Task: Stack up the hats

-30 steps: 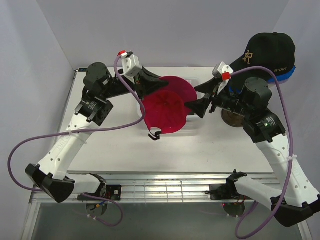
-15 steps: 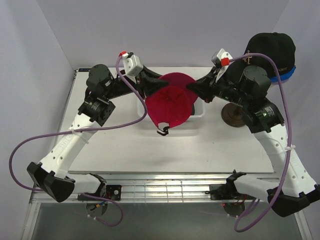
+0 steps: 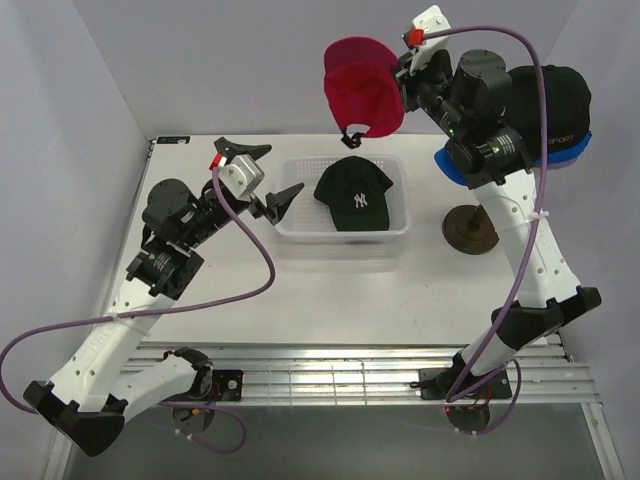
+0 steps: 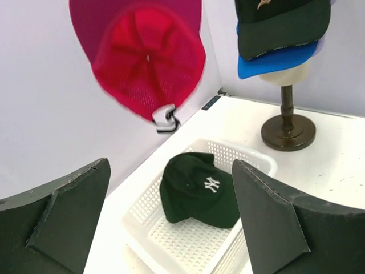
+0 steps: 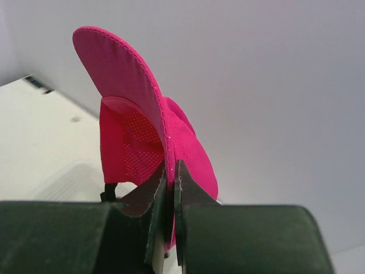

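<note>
My right gripper (image 3: 403, 85) is shut on the edge of the magenta hat (image 3: 362, 88), which hangs high over the back of the table; in the right wrist view the fabric (image 5: 142, 114) is pinched between the jaws (image 5: 171, 168). A dark green NY hat (image 3: 353, 195) lies in the white basket (image 3: 290, 232). My left gripper (image 3: 265, 175) stands open and empty to the left of the basket, looking at the green hat (image 4: 197, 191) with the magenta hat (image 4: 145, 57) above. A black hat (image 3: 555, 100) sits over a blue hat (image 3: 452, 165) on the mannequin head.
The mannequin head's brown stand (image 3: 470, 230) stands right of the basket, close under my right arm. Grey walls close in the table at the back and both sides. The cream head (image 4: 285, 74) shows under the blue hat (image 4: 274, 60).
My right gripper shut on the magenta hat and lifted it up and back. The left gripper let go, opened and pulled back to the left. The green hat in the basket is uncovered.
</note>
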`<state>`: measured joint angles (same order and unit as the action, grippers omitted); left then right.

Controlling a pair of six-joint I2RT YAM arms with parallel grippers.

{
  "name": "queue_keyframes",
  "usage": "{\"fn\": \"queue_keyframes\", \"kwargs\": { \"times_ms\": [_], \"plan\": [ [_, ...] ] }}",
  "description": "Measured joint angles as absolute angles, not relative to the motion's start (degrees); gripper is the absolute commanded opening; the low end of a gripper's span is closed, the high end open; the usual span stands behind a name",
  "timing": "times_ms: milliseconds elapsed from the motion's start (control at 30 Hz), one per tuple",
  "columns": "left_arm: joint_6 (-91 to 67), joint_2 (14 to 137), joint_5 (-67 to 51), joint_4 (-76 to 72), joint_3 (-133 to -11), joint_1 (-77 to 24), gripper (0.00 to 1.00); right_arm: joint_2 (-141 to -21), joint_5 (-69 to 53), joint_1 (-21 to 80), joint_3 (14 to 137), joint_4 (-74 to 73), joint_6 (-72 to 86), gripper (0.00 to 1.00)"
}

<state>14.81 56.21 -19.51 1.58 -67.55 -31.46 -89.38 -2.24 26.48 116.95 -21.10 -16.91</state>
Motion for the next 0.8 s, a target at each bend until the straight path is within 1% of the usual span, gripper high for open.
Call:
{"fn": "queue_keyframes", "kwargs": {
  "times_ms": [133, 267, 333, 500, 600, 667, 800],
  "plan": [
    [16.6, 54.8, -18.6, 1.0, -64.3, -31.5, 0.98, -91.4, 7.6, 26.5, 118.7, -13.7, -26.9, 0.08],
    [17.6, 55.0, -18.4, 1.3, -62.9, -31.5, 0.98, -91.5, 18.5, 26.5, 118.0, -0.9, -44.5, 0.08],
    [17.7, 55.0, -18.4, 1.3, -62.7, -31.5, 0.98, -91.4, 21.9, 26.4, 117.1, 5.9, -53.7, 0.08],
    [17.7, 55.0, -18.4, 1.3, -62.7, -31.5, 0.98, -90.0, 24.1, 25.3, 112.4, 17.7, -75.1, 0.08],
    [17.7, 55.0, -18.6, 1.5, -62.7, -31.5, 0.98, -87.1, 23.6, 22.2, 104.4, 22.7, -85.5, 0.08],
    [17.7, 55.0, -18.7, 1.7, -62.7, -31.5, 0.98, -85.3, 23.8, 18.7, 99.2, 23.9, -90.3, 0.08],
    [17.5, 55.4, -19.1, 2.3, -63.5, -31.5, 0.98, -83.7, 24.3, 12.4, 94.0, 23.7, -95.6, 0.08]
  ]
}}
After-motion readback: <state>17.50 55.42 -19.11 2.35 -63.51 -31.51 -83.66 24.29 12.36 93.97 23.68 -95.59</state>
